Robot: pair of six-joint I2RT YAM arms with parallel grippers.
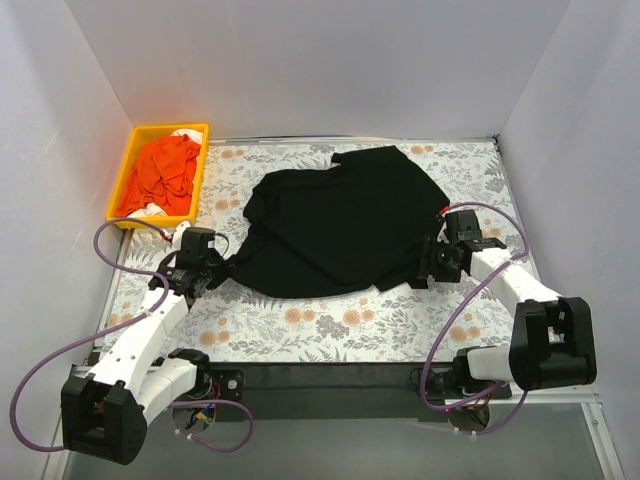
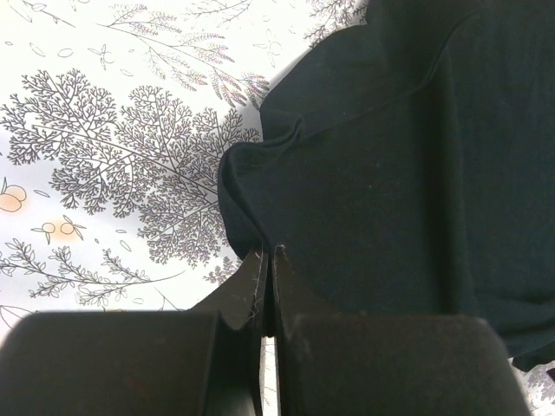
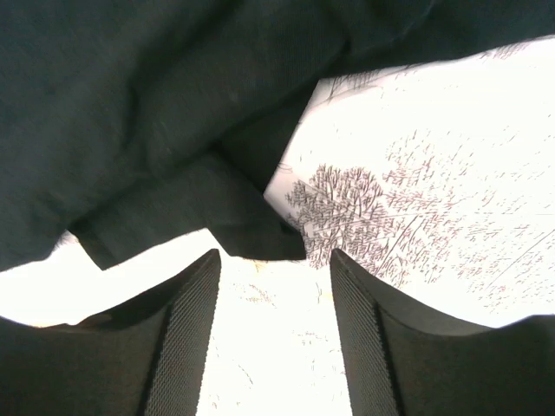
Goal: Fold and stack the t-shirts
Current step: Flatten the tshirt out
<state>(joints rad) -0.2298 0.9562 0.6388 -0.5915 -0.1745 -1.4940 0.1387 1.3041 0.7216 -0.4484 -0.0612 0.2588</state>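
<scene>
At the near edge of the table stand two arms, the left arm and the right arm, each ending in one claw. Just beyond them, the left claw has its two fingers pressed tight together on the near left edge of the black t-shirt, and the cloth draws out to a point there. Its wrist view shows the fingertips meeting at the shirt's hem over the printed leaves of the table cover. The right claw sits at the shirt's right edge with its jaws about half open and nothing between them. In its wrist view a folded corner of the black cloth lies just ahead of the fingertips. One black t-shirt lies on the middle of the table, spread wide but rumpled. Farther off, at the far left corner, sits one yellow tray holding a heap of orange cloth with bits of white cloth at its ends; how many pieces there are I cannot tell.
</scene>
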